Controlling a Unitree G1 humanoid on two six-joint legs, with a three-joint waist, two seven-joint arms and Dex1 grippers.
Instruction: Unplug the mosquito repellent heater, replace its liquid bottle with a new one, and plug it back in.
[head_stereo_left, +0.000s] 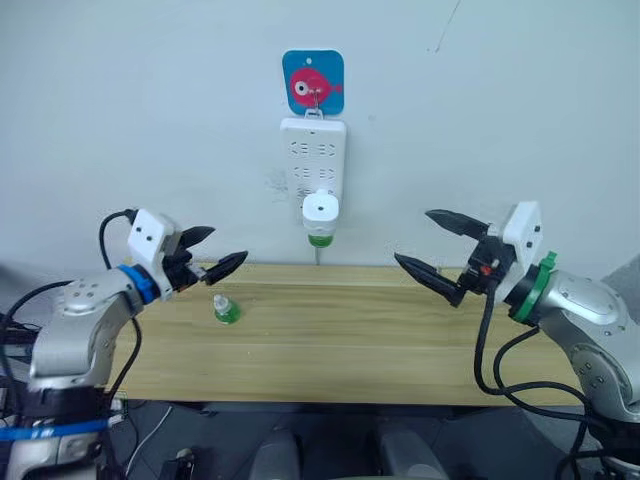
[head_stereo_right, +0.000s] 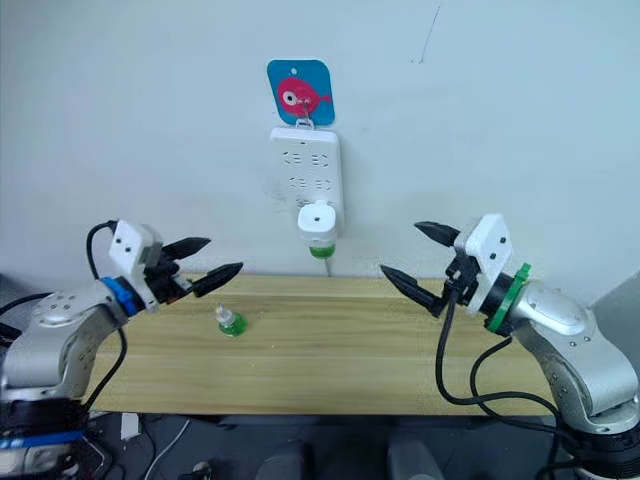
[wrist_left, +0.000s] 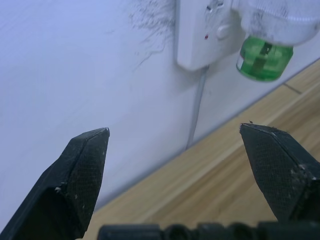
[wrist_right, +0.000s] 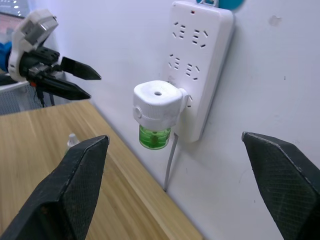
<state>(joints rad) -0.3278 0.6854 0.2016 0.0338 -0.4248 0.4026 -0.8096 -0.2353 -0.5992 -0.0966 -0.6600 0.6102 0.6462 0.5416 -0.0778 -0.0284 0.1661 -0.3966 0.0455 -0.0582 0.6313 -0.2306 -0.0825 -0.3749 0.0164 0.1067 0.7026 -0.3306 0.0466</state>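
Note:
The white mosquito repellent heater (head_stereo_left: 319, 208) is plugged into the bottom of a white power strip (head_stereo_left: 313, 155) on the wall, with a green liquid bottle (head_stereo_left: 319, 238) screwed in under it. A second small green bottle (head_stereo_left: 225, 308) with a white cap stands on the wooden table (head_stereo_left: 330, 350), left of centre. My left gripper (head_stereo_left: 213, 250) is open, hovering well above and left of that bottle. My right gripper (head_stereo_left: 432, 243) is open at the right, level with the table's back edge, pointing toward the heater (wrist_right: 156, 102).
A blue card with a red fish (head_stereo_left: 313, 81) hangs above the power strip. The strip's cord (head_stereo_left: 318, 254) runs down behind the table. The wall stands directly behind the table's back edge.

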